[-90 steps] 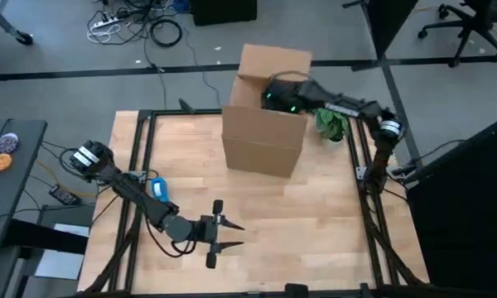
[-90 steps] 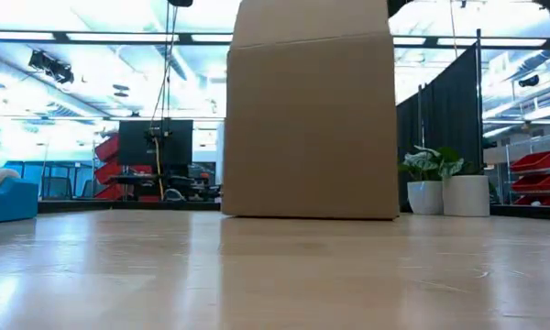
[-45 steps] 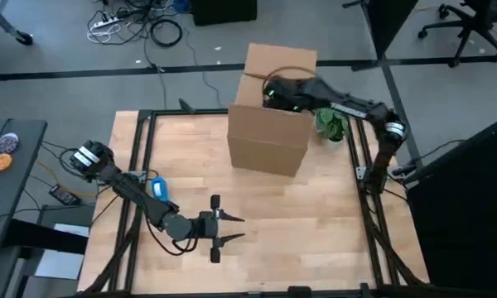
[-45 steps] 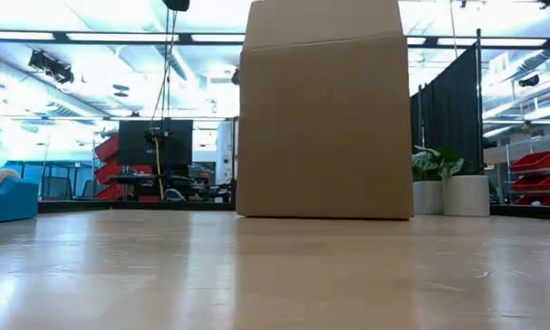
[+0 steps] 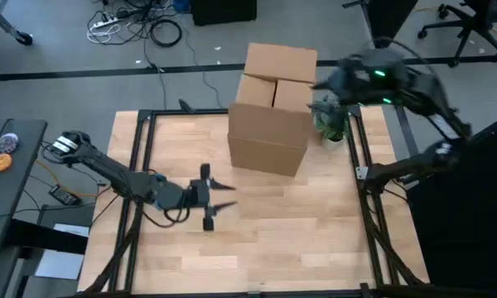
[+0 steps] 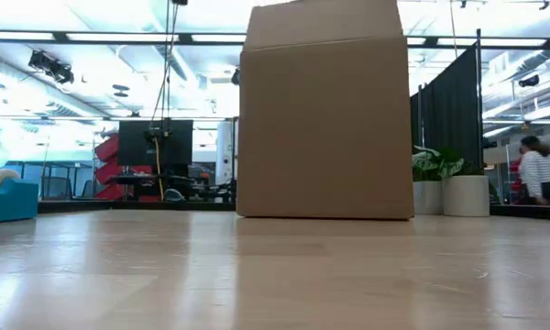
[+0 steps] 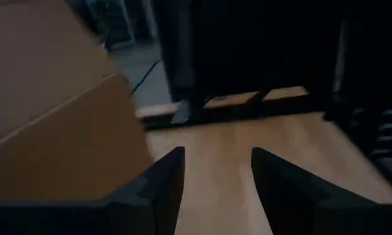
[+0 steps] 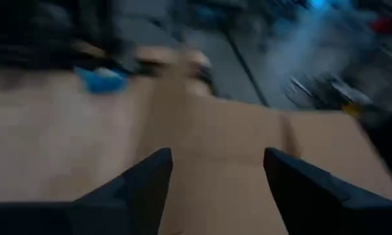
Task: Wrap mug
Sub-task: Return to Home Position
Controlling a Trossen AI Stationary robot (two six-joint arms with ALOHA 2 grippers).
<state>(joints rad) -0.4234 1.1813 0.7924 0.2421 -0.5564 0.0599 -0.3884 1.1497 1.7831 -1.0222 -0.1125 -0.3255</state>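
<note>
No mug shows in any view. A brown cardboard box (image 5: pixel 272 112) stands on its base at the far middle of the wooden table (image 5: pixel 315 223), its top flaps down with a seam between them. My left gripper (image 5: pixel 224 196) is open, low over the table on the box's near left, pointing toward the table's right edge; in its wrist view (image 7: pixel 217 160) the box's side (image 7: pixel 59 150) is close by. My right gripper (image 5: pixel 325 83) is raised and open by the box's far right corner; its wrist view (image 8: pixel 219 189) looks down on the box top (image 8: pixel 235 143).
A green plant (image 5: pixel 330 121) stands just right of the box at the table's right rail. A black frame rail (image 5: pixel 360 157) edges the table. Bare tabletop lies near and right of the box. In the low view a person (image 6: pixel 537 172) sits far behind.
My right gripper has lifted off the box's top and swung up toward the table's right far corner. The box slid a little toward the right edge early on, then stayed put. My left gripper has moved toward the far edge, closer to the box, still open.
</note>
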